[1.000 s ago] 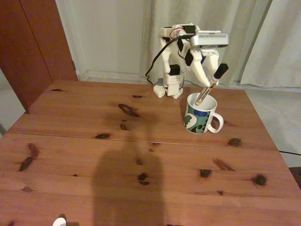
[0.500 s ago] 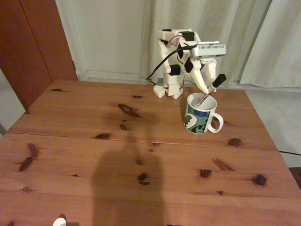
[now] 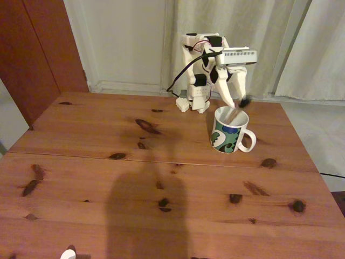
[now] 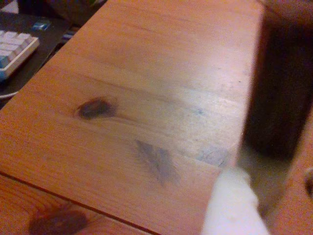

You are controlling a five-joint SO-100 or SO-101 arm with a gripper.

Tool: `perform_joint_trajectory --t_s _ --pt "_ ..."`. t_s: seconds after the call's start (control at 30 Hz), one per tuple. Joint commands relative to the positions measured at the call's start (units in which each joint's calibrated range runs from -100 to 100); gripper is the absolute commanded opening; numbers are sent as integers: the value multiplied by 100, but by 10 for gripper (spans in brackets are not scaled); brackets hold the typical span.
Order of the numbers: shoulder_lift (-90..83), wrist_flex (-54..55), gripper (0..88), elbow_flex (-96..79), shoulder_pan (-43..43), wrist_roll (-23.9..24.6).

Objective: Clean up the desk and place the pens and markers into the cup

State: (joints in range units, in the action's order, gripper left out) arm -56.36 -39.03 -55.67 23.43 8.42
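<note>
The marker (image 3: 237, 109) leans inside the cup (image 3: 228, 132), blurred, its black cap just above the rim, right of centre in the fixed view. The jaws (image 3: 236, 102) hang just above it; whether they grip it is unclear. Pine table (image 3: 108, 156); keyboard (image 4: 13, 50) at the wrist view's upper left.

In the fixed view, the white ceramic mug with green and blue blotches (image 3: 230, 132) stands on the reddish-brown pine table (image 3: 108, 145), right of centre toward the rear, before the white arm's base (image 3: 197, 100), a slim marker (image 3: 237, 108) leaning inside it.
</note>
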Motion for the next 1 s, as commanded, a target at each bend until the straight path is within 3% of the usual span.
perform_joint_trajectory --t_s 0.0,0.3,0.47,0.97 --pt "-177 157 138 93 -23 -20" --pt "-194 157 135 102 -71 -25" --pt "-823 174 0 -24 -474 17" --pt "-3918 174 7 -2837 -1945 1"
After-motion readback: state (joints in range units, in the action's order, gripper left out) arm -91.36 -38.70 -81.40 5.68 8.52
